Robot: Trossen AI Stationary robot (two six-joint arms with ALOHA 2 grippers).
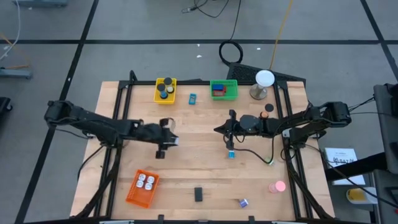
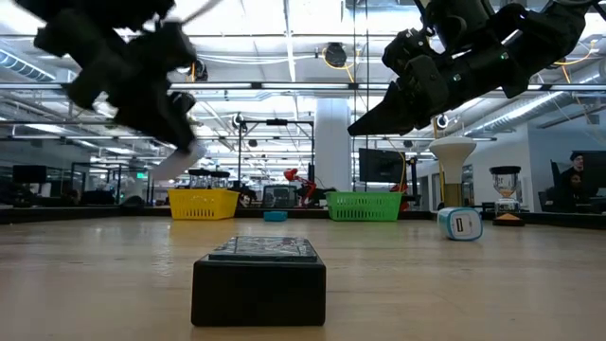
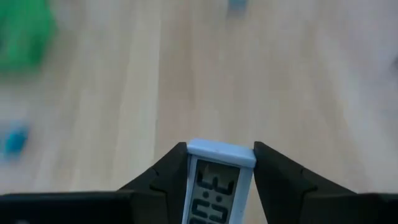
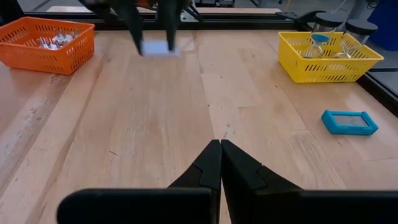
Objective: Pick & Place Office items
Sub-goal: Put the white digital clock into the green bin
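A black block (image 2: 258, 280) is recorded nearest the low camera, flat on the wooden table (image 1: 199, 171) near its front edge. To one side of it at the front, an orange basket (image 1: 142, 188) holding white round pieces (image 1: 145, 181) is noted; to the other, a small purple item (image 1: 242, 202) and a pink round piece (image 1: 277, 186). Above mid-table, the left gripper (image 3: 221, 163) is held clear of the surface, its fingers (image 3: 163, 175) pinched on a small white digital clock (image 3: 214, 185), which is seated upright between them with its display facing the wrist camera. The right gripper (image 4: 220, 163) is found across the table centre from it, fingertips pressed together on nothing and raised off the wood; a cyan piece (image 1: 231, 154) lies just below it on the table. Farther back, a flat cyan item (image 4: 350, 122) lies between a yellow basket (image 1: 165, 91) containing glass jars with dark and blue lids and a green basket (image 1: 224, 89) containing red and blue blocks. A white funnel-shaped top on a grey stand (image 1: 263, 84) is listed at the far right.
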